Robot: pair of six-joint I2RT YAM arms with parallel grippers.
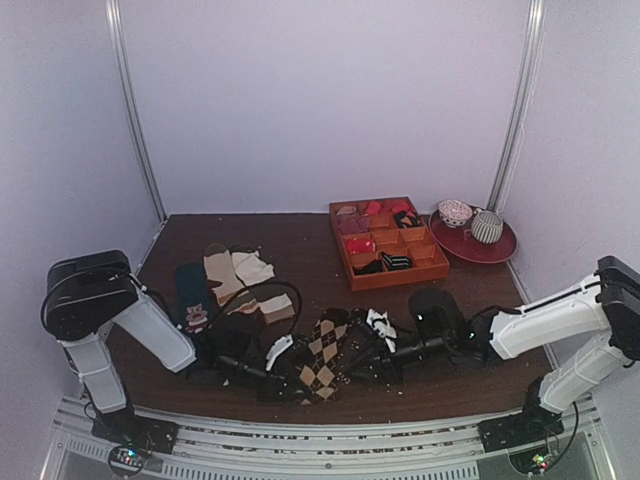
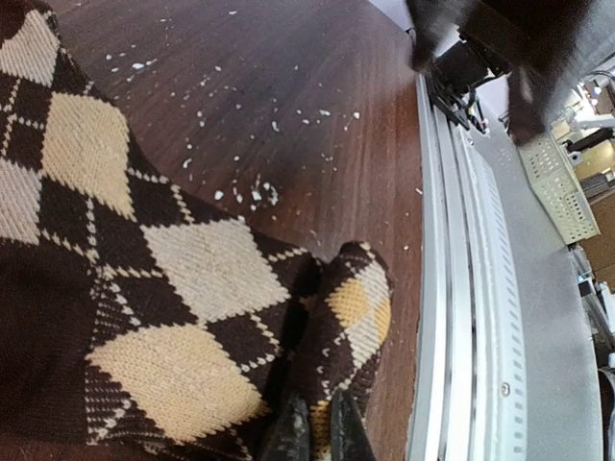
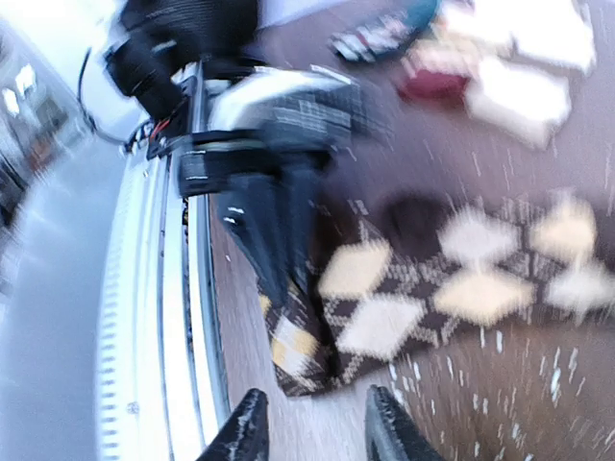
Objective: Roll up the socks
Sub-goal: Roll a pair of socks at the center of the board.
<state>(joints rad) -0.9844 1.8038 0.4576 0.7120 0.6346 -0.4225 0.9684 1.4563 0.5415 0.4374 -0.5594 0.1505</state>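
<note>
Left gripper pinched on the near end of the socks — right gripper spread, empty, just beside that end. Not yet rolled up, edges aligned.

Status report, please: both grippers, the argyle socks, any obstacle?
Left gripper: jaws shut on near end of long brown, cream and black argyle socks. Right gripper: jaws open, close to same end. No obstacle seen.
</note>
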